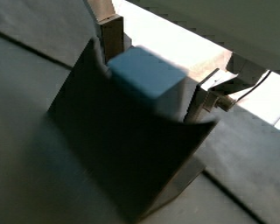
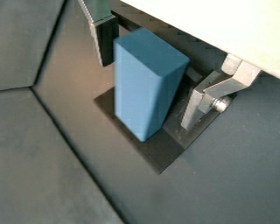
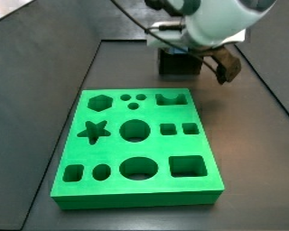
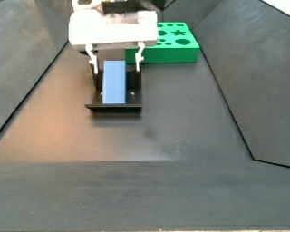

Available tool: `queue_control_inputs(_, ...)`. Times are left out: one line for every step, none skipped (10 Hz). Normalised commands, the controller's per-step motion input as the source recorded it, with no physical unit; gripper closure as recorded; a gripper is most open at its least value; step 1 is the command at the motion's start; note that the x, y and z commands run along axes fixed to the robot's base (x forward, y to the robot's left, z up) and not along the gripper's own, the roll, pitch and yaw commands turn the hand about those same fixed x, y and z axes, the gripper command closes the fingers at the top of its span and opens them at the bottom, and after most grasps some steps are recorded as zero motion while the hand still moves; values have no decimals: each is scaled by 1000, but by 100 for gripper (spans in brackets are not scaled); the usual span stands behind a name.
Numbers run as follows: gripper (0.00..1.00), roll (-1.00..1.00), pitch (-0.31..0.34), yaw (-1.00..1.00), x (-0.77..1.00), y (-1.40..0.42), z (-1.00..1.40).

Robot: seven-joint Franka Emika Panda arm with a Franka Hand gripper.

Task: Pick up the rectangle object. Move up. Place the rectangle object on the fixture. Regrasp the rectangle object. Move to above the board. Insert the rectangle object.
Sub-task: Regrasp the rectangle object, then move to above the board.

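The end effector [image 4: 115, 62] hangs low over the fixture [image 4: 115, 101], which sits on the dark floor of the bench [image 4: 172, 136] just short of the green board [image 4: 176, 43]. The blue-grey block [image 4: 115, 80] lies in the fixture, leaning against its upright back, long side running up the slope.

In both wrist views the block [image 2: 146, 80] stands between the two silver fingers [image 2: 206, 101], one on either side of it. The jaws are spread much wider than the block; a thin dark gap shows beside the finger [image 1: 205, 94] in a wrist view, so the fingers bracket the block and do not appear to press on it. Whether the far finger [image 1: 111, 39] touches the block I cannot tell.

In a side view the white wrist hides most of the fixture [image 3: 180, 63], which stands just behind the board [image 3: 135, 140], apart from it. The block is mostly hidden there.
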Motion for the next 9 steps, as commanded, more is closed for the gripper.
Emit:
queue_control_inputs(0,64,26,-39,83,4,-318)
queue_control_inputs(0,58,49,-22,34,-2,-198)
queue_control_inputs(0,54,46,-4,13,-7,-182)
queue_control_inputs(0,54,46,8,15,-4,-181)
queue_control_inputs(0,54,46,12,15,-4,-180)
queue_control_inputs(0,54,46,18,15,-3,-179)
queue_control_inputs(100,0,0,0,0,0,0)
queue_control_inputs(100,122,-43,172,135,171,1000)
queue_control_inputs(100,108,-48,161,135,169,1000)
